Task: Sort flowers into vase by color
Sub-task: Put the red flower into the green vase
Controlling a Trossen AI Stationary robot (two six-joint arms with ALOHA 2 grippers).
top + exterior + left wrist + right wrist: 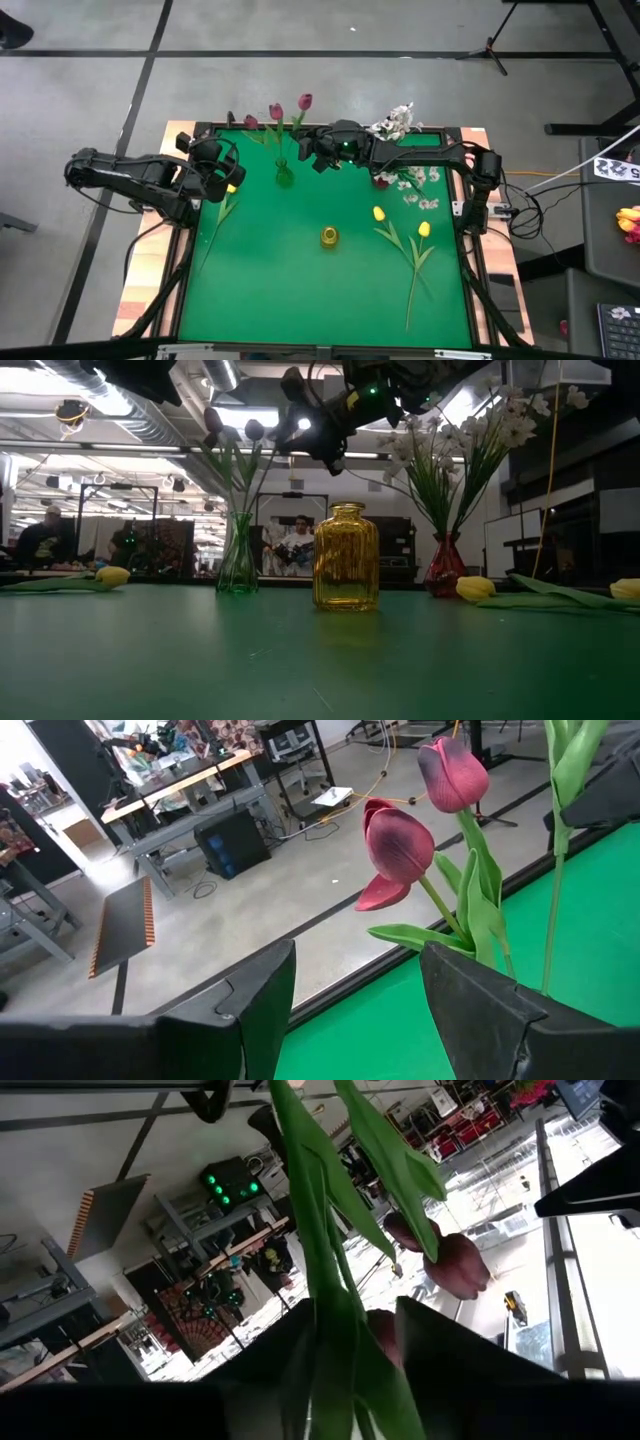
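A green vase (284, 176) at the table's far middle holds dark red tulips (304, 101) on green stems. My right gripper (309, 153) reaches in level from the right, above that vase; in its wrist view one tulip stem (330, 1280) runs between its parted fingers (345, 1355), with a gap beside the stem. A yellow vase (329, 236) stands at the table's centre, and a red vase (446, 565) holds white blossom sprays (480, 430). Yellow tulips (423, 230) lie flat on the table. My left gripper (355, 1020) waits open at the far left, with nothing between its fingers. My right gripper has one finger on each side of the dark red tulip's stem (325, 1315), well above the green vase. The stem lies close along one finger (285, 1355) and stands clear of the other. Whether that finger touches it, I cannot tell.
Two yellow tulips (379, 213) lie on the right half and one (231, 188) lies at the left edge under my left arm. The table's near half is mostly bare green cloth (300, 300). People sit in the room behind the table (297, 545).
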